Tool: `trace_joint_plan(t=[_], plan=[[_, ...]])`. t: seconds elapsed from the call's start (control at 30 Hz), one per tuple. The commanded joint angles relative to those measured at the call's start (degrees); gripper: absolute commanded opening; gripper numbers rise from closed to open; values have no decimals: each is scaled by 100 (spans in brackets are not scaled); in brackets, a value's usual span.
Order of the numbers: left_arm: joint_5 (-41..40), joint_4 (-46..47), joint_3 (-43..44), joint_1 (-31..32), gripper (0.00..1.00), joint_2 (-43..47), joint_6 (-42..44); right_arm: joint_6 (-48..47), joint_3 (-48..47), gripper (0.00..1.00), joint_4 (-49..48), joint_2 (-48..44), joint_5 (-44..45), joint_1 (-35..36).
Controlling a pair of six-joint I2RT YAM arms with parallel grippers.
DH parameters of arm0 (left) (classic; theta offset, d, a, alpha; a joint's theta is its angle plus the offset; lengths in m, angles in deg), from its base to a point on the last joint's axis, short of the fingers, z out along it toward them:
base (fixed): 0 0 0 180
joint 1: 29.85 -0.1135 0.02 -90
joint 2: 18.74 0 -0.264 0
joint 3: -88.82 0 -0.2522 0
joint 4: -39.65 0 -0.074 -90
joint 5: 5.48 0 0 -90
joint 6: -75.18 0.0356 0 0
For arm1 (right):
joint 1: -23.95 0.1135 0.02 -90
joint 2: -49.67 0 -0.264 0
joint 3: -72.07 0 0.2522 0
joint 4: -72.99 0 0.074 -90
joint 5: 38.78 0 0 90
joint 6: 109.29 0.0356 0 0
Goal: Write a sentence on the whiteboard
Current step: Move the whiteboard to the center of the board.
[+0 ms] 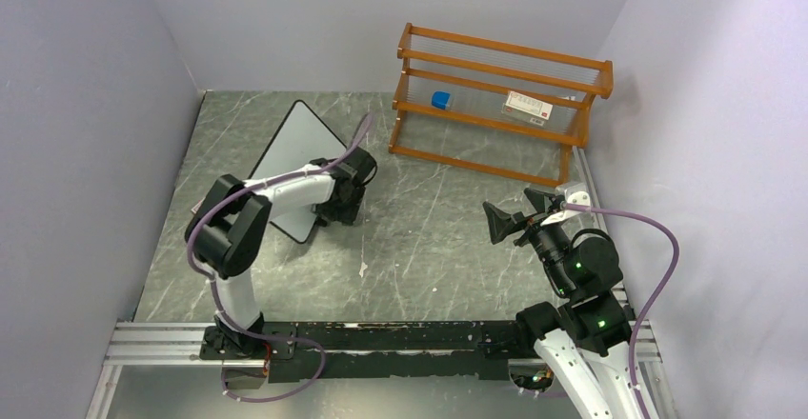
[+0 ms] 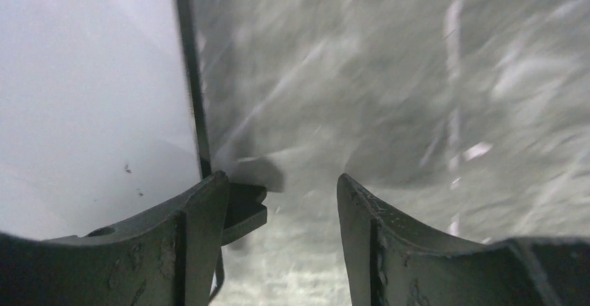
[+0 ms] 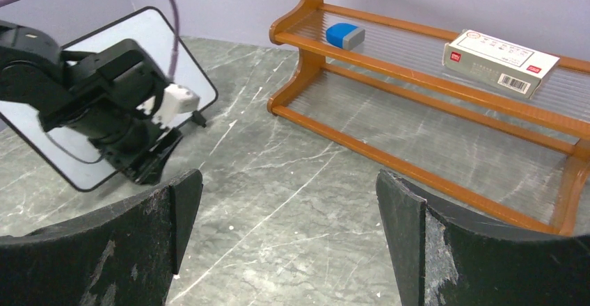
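Left wrist view shows the left end effector (image 2: 282, 181) partly open just beside the whiteboard's (image 2: 90, 76) edge, while the right end effector (image 3: 289, 181) gapes empty.

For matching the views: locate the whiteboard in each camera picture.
Top external: whiteboard left of centre, partly under the left arm.
Left wrist: whiteboard fills the left side.
Right wrist: whiteboard upper left, behind the left arm.
Shared landmark: the left pincer at the board's edge.

You see a white, black-framed whiteboard (image 1: 303, 133) on the grey, white-veined table (image 1: 429, 238), and far right an orange rack (image 1: 495, 119) holding a blue block (image 1: 440, 100).
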Motion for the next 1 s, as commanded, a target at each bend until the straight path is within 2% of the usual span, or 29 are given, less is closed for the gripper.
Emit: trace_joint_plan(t=[0.0,0.17,0.4,0.53,0.63,0.83,0.97], plan=[[8,-136,-786,-223,63,663,-327,-43,38,100,-104,-22,-9,24],[-34,0,-1544,-625,63,1387,-552,-43,51,100,-115,-48,-47,18],[436,355,-1928,-542,60,2679,-1458,-40,59,100,-118,-116,-38,17],[32,307,-2166,-542,57,3266,-2122,-34,55,100,-118,-152,-32,17],[-297,332,-2461,-677,53,3540,-2595,-26,55,100,-123,-191,-35,21],[-292,668,-3026,-1160,57,3738,-3229,-25,66,100,-118,-259,-52,17],[-506,956,-3198,-1173,60,3690,-3494,-24,64,100,-132,-266,-96,17]])
